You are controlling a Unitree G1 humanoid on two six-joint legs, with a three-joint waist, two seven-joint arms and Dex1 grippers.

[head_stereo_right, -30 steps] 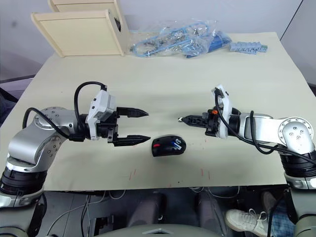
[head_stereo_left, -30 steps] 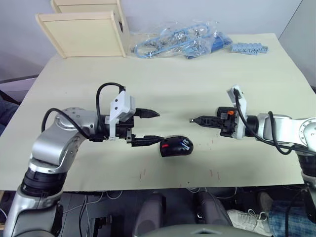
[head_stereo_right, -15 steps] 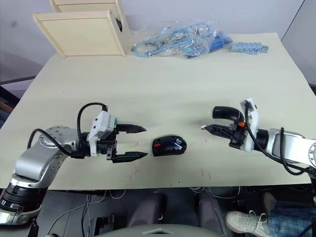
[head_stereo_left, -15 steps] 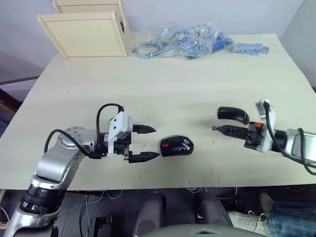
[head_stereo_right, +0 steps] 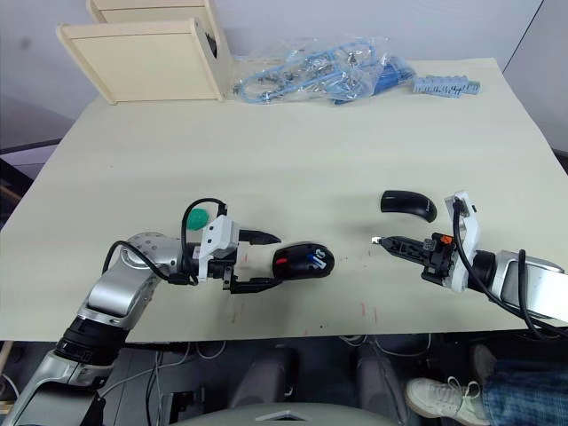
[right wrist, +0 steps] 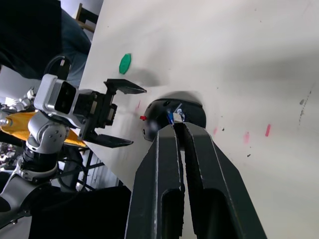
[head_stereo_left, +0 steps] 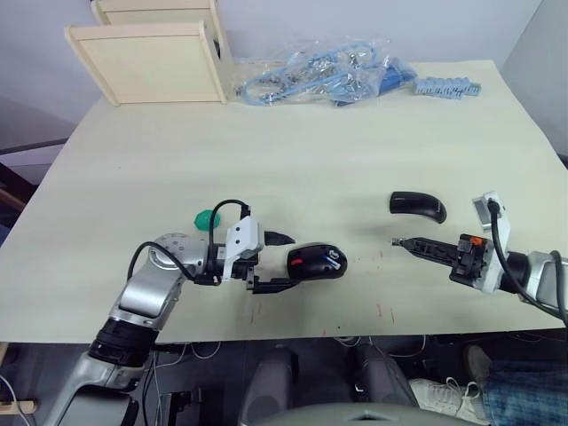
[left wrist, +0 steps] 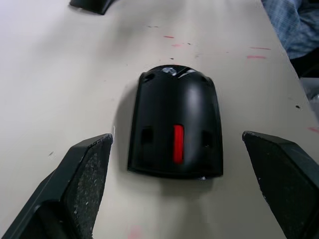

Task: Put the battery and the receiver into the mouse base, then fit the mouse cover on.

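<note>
Head stereo pair: high above the near table edge, angled forward and down, far enough to take in the whole top, base near centre. Left wrist: low and close behind the base, facing along the tabletop toward the cover. Right wrist: farther back, facing the base from the opposite side. All 4 share the base.

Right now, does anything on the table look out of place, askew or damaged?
Nothing looks damaged or spilled. The mouse base sits flat between the open left gripper fingers, red parts showing. The mouse cover lies apart beyond the shut right gripper. A small green disc lies near the left arm.
</note>
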